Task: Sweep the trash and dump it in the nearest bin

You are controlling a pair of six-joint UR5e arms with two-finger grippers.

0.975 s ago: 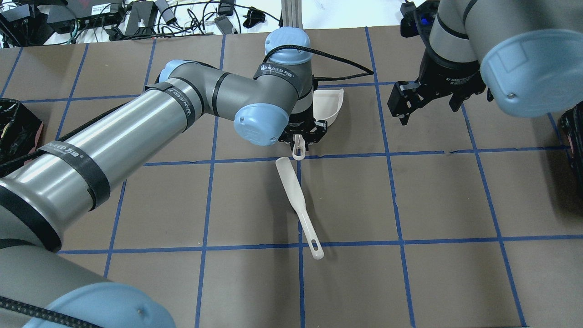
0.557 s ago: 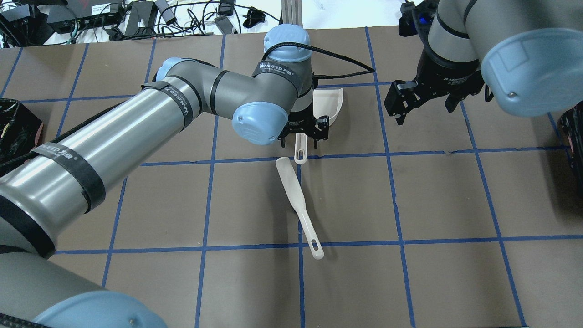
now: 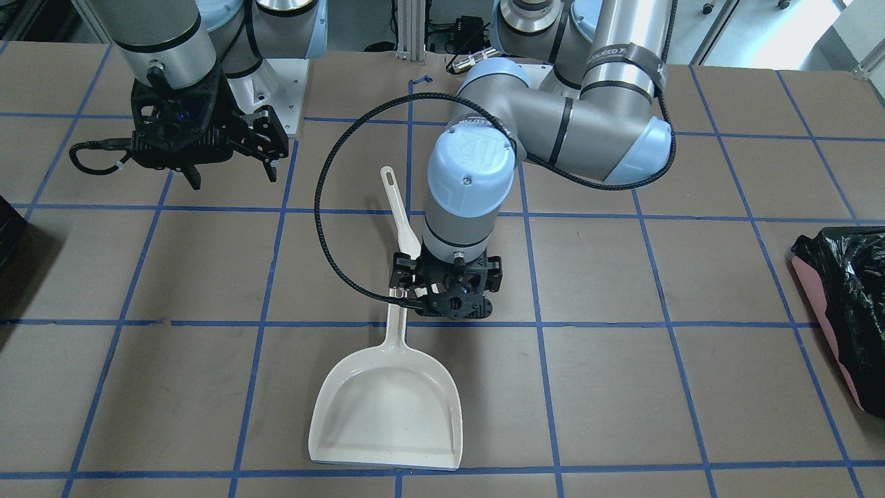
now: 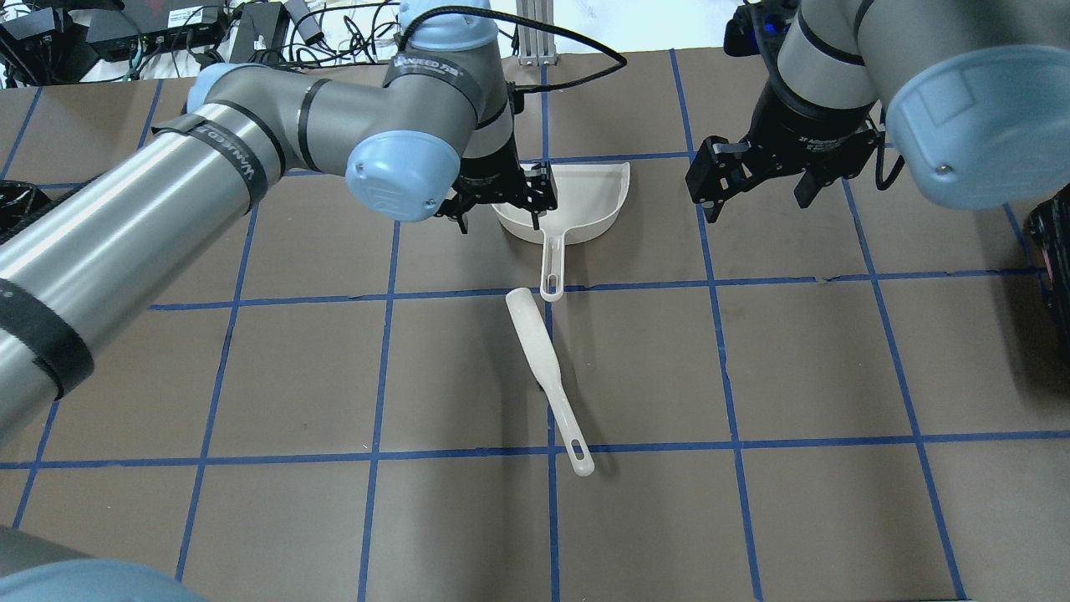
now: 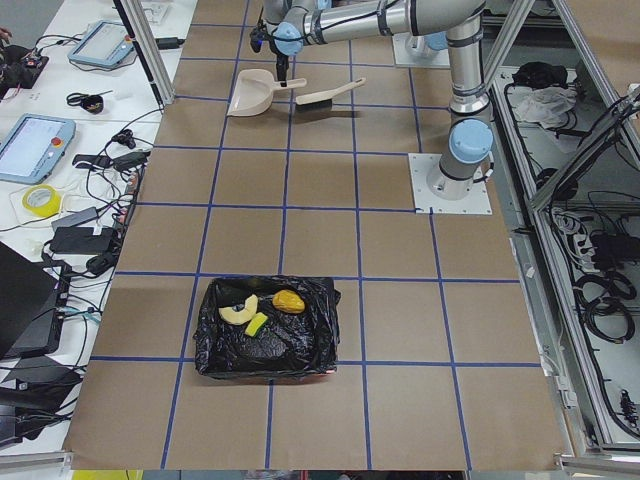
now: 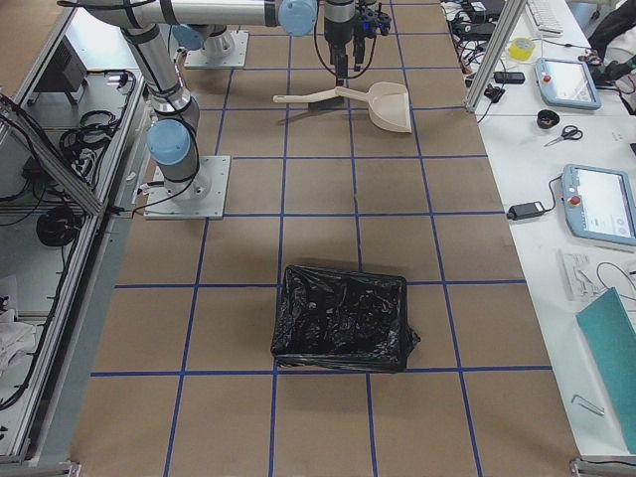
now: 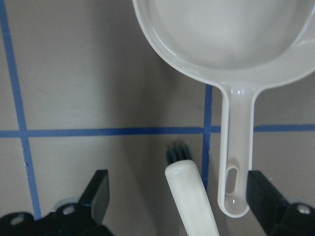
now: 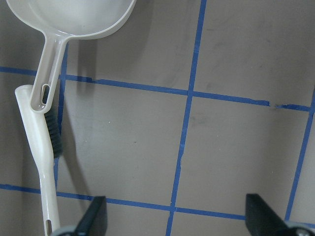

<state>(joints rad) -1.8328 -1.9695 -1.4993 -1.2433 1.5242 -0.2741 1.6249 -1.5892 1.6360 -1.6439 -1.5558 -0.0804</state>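
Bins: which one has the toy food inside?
The bin on the robot's left: three toy food pieces lie in it. The right bin shows only black bag.

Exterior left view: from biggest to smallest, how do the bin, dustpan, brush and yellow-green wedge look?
1. The bin: largest, though nearest the camera.
2. The dustpan and brush: far off, but the dustpan looks bigger than the brush.
3. The yellow-green wedge: smallest, lying in the bin.

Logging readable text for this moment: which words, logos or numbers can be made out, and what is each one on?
"UR": logo on the left arm's blue joint cap.
"WANJEED": black strap on that same arm; the characters after it are too small to read.
White print on the right arm's wrist: too blurred to read.
Dustpan and brush: no text.
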